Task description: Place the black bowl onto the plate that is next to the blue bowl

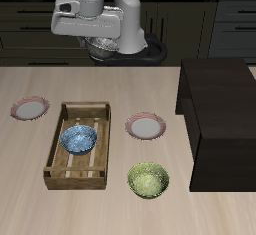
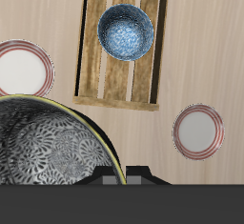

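Note:
My gripper (image 1: pixel 101 41) is high above the table's back edge, shut on the rim of the black bowl (image 1: pixel 99 49). In the wrist view the gripper (image 2: pixel 124 177) holds the black bowl (image 2: pixel 48 142), whose pale speckled inside faces the camera. The blue bowl (image 1: pixel 78 139) (image 2: pixel 126 30) sits inside a wooden tray (image 1: pixel 62 114) (image 2: pixel 93 37). Two alike pink-rimmed plates lie on the table. One plate (image 1: pixel 146 127) (image 2: pixel 21 71) lies beside the tray, between it and a black box. The other plate (image 1: pixel 30 107) (image 2: pixel 198 131) lies off the tray's opposite back corner.
A yellow-green bowl (image 1: pixel 148 180) stands near the table's front edge, in front of the plate by the box. A tall black box (image 1: pixel 220 119) stands on the table beside that plate. Dark cabinets run behind the table.

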Controlling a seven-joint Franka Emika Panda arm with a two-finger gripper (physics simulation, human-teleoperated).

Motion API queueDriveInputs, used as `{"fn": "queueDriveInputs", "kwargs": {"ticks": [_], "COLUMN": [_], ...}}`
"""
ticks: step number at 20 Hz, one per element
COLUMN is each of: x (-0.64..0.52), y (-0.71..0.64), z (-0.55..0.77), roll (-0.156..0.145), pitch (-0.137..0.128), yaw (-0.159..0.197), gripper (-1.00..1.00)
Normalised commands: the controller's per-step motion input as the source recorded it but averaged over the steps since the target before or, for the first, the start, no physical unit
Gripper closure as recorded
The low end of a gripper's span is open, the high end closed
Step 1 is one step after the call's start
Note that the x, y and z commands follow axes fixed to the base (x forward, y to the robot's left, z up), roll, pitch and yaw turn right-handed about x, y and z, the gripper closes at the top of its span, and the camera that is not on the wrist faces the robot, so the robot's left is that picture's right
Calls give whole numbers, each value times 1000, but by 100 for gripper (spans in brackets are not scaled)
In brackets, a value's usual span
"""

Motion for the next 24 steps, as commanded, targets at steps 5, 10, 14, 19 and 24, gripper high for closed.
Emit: {"fn": "queueDriveInputs", "kwargs": {"ticks": [5,10,14,19,24], "x": [-261,-116,-95,-182,-148], "y": [-300,-427,-501,-459,-345], "z": [-108,-39,-53,-28,63], "roll": [12,-18,-49,-47,-5], "pitch": [-51,-13,7,-14,-26], "yaw": [58,-14,-20,-18,-3], "gripper": [100,100,100,100,100]}}
